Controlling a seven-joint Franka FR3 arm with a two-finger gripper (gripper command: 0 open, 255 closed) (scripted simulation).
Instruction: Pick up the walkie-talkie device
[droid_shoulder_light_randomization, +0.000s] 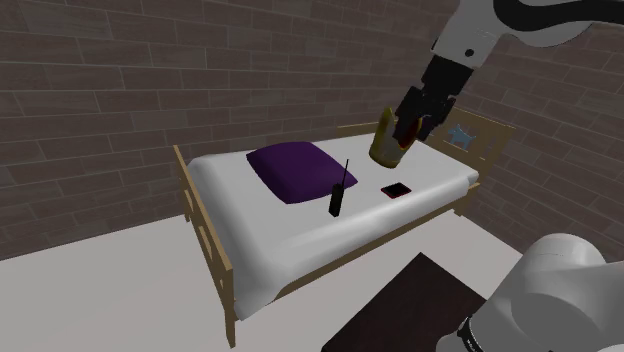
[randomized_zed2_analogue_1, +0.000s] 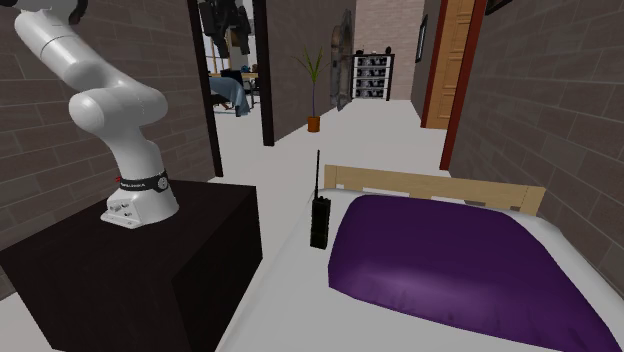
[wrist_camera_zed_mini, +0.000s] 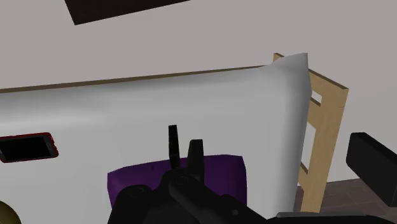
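Black walkie-talkie (droid_shoulder_light_randomization: 338, 200) stands upright on the bed (droid_shoulder_light_randomization: 300, 235) by the purple pillow (droid_shoulder_light_randomization: 295, 170); gripper (droid_shoulder_light_randomization: 405, 135) open or closed, cannot tell

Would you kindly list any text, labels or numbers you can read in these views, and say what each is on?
No text can be read.
Dark band on the arm's base: pale marks, too small to read.
Walkie-talkie: no label visible.
Phone: dark screen, no text.
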